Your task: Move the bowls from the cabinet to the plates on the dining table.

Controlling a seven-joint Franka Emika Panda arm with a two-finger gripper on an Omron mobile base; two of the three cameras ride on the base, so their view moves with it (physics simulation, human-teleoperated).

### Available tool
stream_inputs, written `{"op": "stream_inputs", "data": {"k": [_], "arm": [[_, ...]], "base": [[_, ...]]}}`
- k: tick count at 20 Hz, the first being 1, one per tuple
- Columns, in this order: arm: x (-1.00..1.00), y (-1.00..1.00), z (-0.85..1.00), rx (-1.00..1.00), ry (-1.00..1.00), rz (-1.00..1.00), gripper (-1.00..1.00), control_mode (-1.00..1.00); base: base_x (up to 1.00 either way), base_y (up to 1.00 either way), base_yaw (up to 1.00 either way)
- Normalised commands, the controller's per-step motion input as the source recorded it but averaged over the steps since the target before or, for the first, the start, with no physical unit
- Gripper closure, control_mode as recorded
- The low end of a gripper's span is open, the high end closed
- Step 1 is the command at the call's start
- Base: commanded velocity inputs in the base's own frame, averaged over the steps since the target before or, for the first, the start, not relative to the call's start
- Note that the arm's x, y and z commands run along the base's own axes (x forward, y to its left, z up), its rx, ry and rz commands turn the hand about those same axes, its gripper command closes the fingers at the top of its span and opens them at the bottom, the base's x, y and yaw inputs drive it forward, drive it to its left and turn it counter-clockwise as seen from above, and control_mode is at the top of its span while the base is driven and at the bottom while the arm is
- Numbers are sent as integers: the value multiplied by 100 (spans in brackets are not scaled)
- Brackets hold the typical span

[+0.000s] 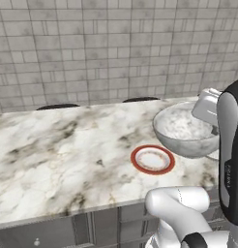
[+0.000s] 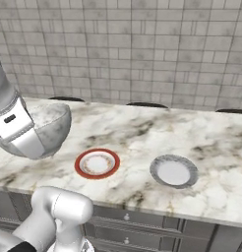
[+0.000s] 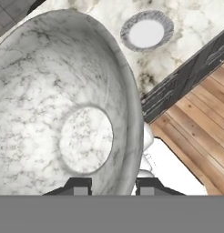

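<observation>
My gripper (image 3: 113, 185) is shut on the rim of a marble bowl (image 3: 63, 113), one fingertip inside the rim and one outside. The bowl (image 1: 184, 131) hangs tilted in the air above the near side of the dining table (image 1: 67, 145). On the white marble top lie the two plates: a red-orange one (image 2: 97, 163) and, to its right, a pale grey-white one (image 2: 174, 171). In the hand view the grey-white plate (image 3: 146, 32) lies past the bowl's rim. The bowl (image 2: 49, 128) touches neither plate. The cabinet is out of view.
Dark rounded seat tops (image 2: 140, 104) line the table's far edge in front of a tiled wall (image 1: 116, 48). The table's grey panelled front (image 2: 142, 221) faces the base. Wooden floor (image 3: 200, 118) lies below the near edge.
</observation>
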Motion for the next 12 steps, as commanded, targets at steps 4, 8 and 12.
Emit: {"op": "stream_inputs", "data": {"k": [4, 8, 12], "arm": [[0, 0, 0, 0, 0, 0, 100, 100], [0, 0, 0, 0, 0, 0, 100, 100], [0, 0, 0, 0, 0, 0, 100, 100]], "base": [[11, 0, 0], [0, 0, 0], [0, 0, 0]]}}
